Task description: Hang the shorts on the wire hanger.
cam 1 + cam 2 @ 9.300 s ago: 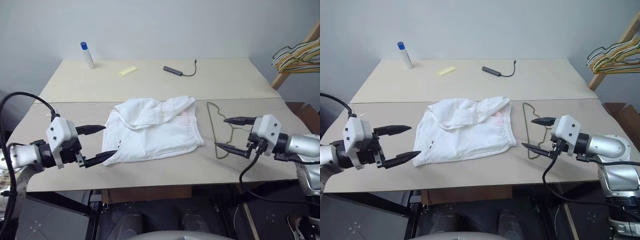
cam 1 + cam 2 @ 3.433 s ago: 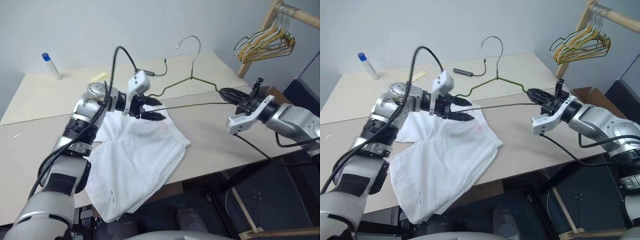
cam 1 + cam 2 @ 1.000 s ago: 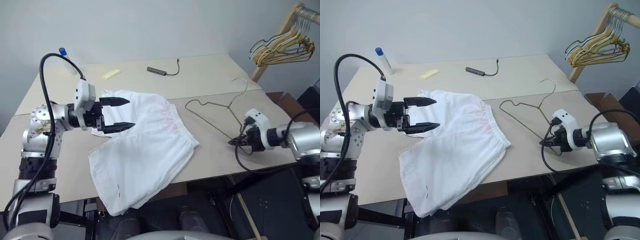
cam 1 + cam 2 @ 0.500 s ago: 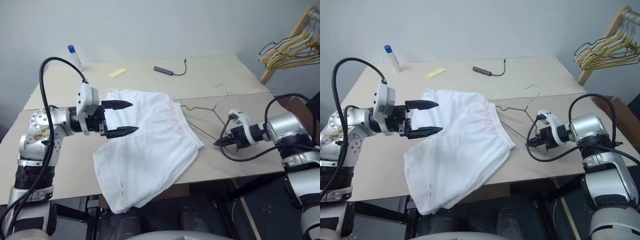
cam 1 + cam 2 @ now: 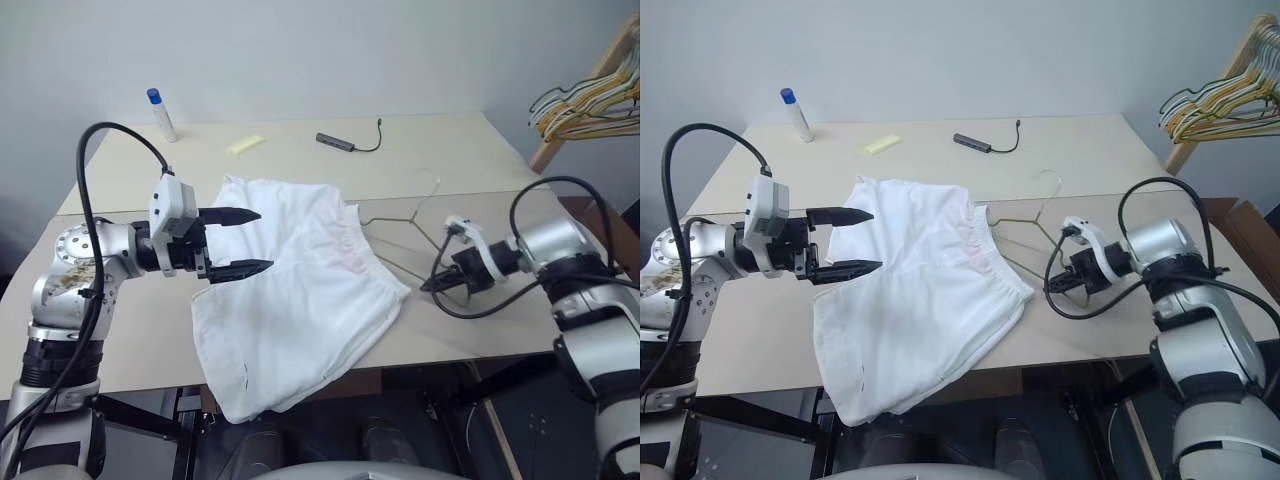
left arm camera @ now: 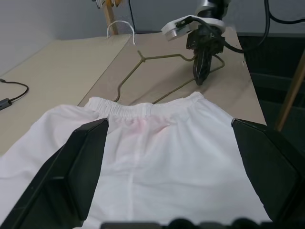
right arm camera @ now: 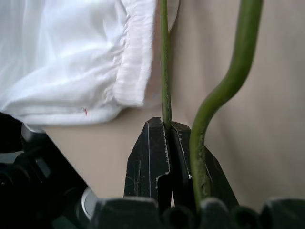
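At the centre of the left eye view, the white soft fabric shorts (image 5: 300, 300) lie flat on the beige table (image 5: 450, 160), waistband toward the right; the left gripper (image 5: 243, 242) hovers spread wide over their left edge. Right of centre, the thin olive-grey wire hanger (image 5: 400, 222) runs diagonally, hook toward upper right. The right wrist view adds the right gripper (image 7: 167, 130) clamped on the hanger's wire beside the waistband.

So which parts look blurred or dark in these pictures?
Right wrist view: the hanger wire and shorts are soft, out of focus, so close to the lens. Left wrist view: the near fingers are dark blurred shapes. Eye views: even light, soft shadows.
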